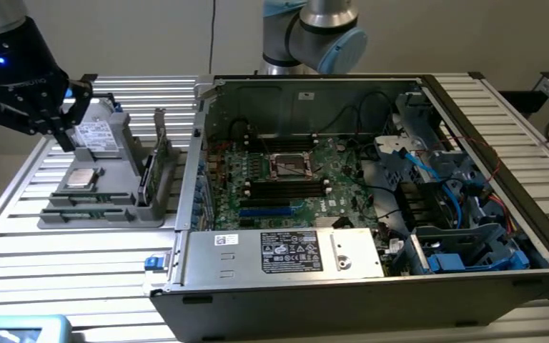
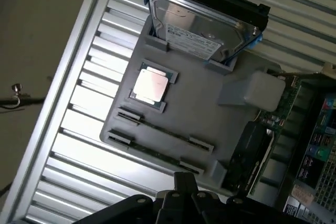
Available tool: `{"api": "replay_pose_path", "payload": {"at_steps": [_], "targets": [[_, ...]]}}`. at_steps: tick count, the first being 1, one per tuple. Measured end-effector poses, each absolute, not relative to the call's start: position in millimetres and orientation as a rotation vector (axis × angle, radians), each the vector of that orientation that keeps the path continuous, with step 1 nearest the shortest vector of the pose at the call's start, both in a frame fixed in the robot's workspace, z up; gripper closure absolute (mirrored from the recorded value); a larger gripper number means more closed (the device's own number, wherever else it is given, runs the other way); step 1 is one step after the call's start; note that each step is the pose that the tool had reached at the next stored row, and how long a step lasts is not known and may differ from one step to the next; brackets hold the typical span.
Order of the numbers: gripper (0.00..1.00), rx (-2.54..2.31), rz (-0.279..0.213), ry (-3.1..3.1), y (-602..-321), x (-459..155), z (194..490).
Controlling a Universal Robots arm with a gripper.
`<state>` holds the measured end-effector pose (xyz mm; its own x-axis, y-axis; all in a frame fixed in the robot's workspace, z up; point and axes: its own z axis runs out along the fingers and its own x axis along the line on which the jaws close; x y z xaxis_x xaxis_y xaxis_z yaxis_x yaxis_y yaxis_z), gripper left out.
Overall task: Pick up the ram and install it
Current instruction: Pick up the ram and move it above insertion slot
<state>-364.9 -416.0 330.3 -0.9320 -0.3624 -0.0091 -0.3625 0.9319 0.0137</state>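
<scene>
There was one slatted surface (image 1: pixel 65 279) and one gray holder tray (image 2: pixel 210 124). The tray's load came to one hard drive (image 2: pixel 202 27), one square silver processor chip (image 2: pixel 151 85), two ram sticks (image 2: pixel 164 131) filling two narrow slots, and one taller expansion card (image 2: pixel 251 148). There was one open computer case (image 1: pixel 284 96), and its contents counted one motherboard (image 1: pixel 332 193), one processor socket (image 1: pixel 291 166) and one labelled power supply (image 1: pixel 284 251). There was one arm (image 1: pixel 313 36) with one end effector (image 2: pixel 184 179).
</scene>
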Motion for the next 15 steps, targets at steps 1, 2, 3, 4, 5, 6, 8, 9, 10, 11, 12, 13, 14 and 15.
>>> {"api": "replay_pose_path", "payload": {"at_steps": [1,2,3,4,5,6,8,9,10,11,12,13,14,15], "targets": [[0.89,-0.609,0.024,3.076,-416.0,-364.9,330.3],[0.89,-0.635,0.024,3.070,-416.0,-364.9,330.2],[0.89,-0.664,0.025,3.064,-416.0,-364.9,330.1],[0.89,-0.691,0.025,3.058,-416.0,-364.8,330.0],[0.89,-0.719,0.025,3.052,-416.0,-364.9,329.9],[0.89,-0.747,0.026,3.045,-416.0,-364.9,329.8],[0.89,-0.802,0.026,3.032,-416.0,-364.9,329.7],[0.89,-0.829,0.026,3.025,-416.0,-364.9,329.6],[0.89,-0.858,0.026,3.017,-416.0,-364.9,329.6],[0.89,-0.886,0.026,3.009,-416.0,-364.9,329.5],[0.89,-0.913,0.026,3.001,-416.0,-364.9,329.4],[0.89,-0.940,0.027,2.993,-416.0,-364.9,329.3],[0.89,-0.967,0.027,2.984,-416.0,-364.9,329.2],[0.89,-0.994,0.027,2.976,-416.0,-364.9,329.1]]}}
